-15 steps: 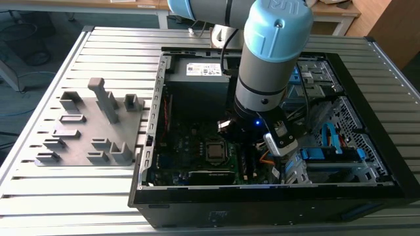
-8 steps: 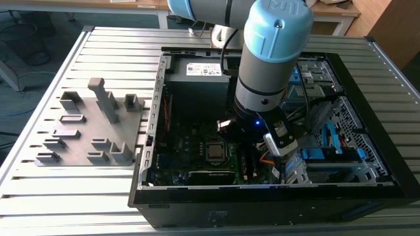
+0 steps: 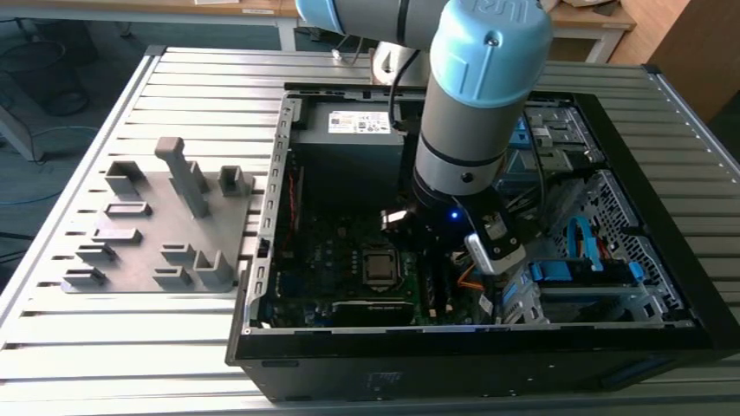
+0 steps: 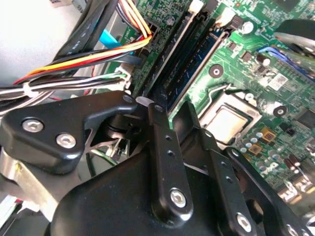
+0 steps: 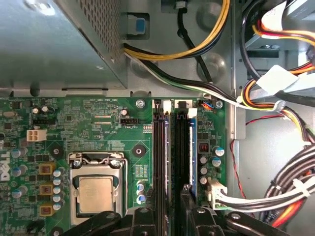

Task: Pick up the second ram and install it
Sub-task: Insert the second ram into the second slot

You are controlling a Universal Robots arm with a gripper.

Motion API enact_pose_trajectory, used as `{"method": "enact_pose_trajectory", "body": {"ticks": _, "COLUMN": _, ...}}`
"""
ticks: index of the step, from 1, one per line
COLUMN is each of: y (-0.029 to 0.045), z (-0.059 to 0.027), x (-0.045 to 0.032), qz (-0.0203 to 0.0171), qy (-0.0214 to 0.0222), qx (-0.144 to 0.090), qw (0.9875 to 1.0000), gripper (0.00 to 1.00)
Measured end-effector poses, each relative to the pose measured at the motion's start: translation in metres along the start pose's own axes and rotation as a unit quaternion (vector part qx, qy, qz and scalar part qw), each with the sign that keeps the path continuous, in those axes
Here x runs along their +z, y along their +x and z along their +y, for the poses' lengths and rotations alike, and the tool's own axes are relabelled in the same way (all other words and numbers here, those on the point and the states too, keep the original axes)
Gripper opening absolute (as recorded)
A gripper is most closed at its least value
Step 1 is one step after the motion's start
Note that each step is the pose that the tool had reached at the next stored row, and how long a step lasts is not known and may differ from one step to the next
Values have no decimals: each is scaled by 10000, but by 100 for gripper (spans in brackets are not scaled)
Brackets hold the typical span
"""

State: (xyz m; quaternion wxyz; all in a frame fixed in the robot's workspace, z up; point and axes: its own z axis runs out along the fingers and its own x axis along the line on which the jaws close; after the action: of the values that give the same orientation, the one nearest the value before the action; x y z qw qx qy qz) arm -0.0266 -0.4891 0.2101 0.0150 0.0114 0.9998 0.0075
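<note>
Green motherboard (image 5: 88,123) w/ silver CPU (image 5: 96,194); black gripper (image 5: 170,216); dark ram strips (image 5: 177,152); yellow, orange, red wires (image 4: 93,56); grey fixture (image 3: 162,234); pale blue-and-silver arm (image 3: 480,95).

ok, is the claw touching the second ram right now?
Cannot tell. In the first wrist view the claw sits over one end of the second ram at the motherboard slots, but the claw's own body hides whether they meet.
</note>
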Motion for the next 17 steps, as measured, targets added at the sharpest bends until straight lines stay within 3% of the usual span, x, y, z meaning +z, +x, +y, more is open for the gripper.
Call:
{"method": "enact_pose_trajectory", "body": {"ticks": 3, "y": -1, "z": 1, "x": -86, "qz": -7, "qy": 0, "qx": 0, "qw": 10000, "gripper": 33}}
{"method": "enact_pose_trajectory", "body": {"ticks": 9, "y": -8, "z": 6, "x": -344, "qz": -13, "qy": 0, "qx": 0, "qw": 10000, "gripper": 33}}
{"method": "enact_pose_trajectory", "body": {"ticks": 14, "y": -8, "z": 9, "x": -423, "qz": -20, "qy": 0, "qx": -1, "qw": 10000, "gripper": 31}}
{"method": "enact_pose_trajectory", "body": {"ticks": 17, "y": -8, "z": 12, "x": -434, "qz": -21, "qy": -2, "qx": 0, "qw": 10000, "gripper": 19}}
